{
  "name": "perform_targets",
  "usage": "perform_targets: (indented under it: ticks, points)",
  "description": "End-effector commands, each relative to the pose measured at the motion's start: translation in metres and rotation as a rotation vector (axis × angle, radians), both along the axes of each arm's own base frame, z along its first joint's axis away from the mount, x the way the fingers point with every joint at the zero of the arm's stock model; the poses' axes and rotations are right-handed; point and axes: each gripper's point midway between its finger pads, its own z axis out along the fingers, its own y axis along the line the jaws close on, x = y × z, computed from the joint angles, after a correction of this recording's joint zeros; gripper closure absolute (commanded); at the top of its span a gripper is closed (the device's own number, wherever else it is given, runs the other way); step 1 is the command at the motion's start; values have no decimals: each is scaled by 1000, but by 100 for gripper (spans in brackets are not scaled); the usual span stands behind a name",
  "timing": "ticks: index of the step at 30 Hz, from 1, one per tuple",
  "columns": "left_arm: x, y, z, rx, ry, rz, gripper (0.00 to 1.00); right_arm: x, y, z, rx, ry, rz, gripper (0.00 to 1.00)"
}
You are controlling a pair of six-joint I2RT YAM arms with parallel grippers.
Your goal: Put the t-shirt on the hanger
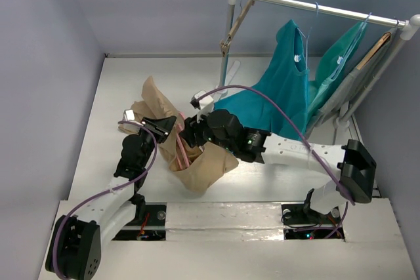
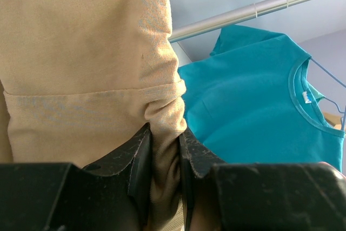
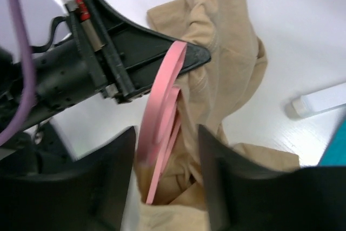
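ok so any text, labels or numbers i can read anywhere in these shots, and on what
No readable words, numbers or signs in any view.
The t-shirt: plain fabric, no print.
The hanger: no marking shows.
The neck label inside the teal shirt: a small white tag, too small to read.

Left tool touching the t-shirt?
Touching. Left wrist view: the left tool is shut on a fold of the t-shirt, fabric squeezed between both fingers.
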Motion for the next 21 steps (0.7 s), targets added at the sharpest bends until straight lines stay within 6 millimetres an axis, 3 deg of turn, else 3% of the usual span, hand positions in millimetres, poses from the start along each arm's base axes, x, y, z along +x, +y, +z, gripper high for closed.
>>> perform_targets:
  ticks: [1,5,7,8,13,15,21]
  points:
    - [1,-1,26,-14,-85,-4,100,18,12,39,109,-80,-70,53]
    - [1,-1,25,-11,-86,-8,100,26,16,35,111,-86,-108,87]
    - [1,0,26,3,-90,-4,87,30,15,31,104,-91,-130,100]
    - [3,2,26,15,-82,9,72,31,14,29,97,-96,-135,100]
    - [15,23,31,127,-65,129,39,29,9,20,70,-92,-128,100]
    - [22,34,42,188,-69,191,32,28,7,17,56,-92,-129,100]
    - [42,62,77,288,-77,314,31,25,-7,16,31,-99,-142,100]
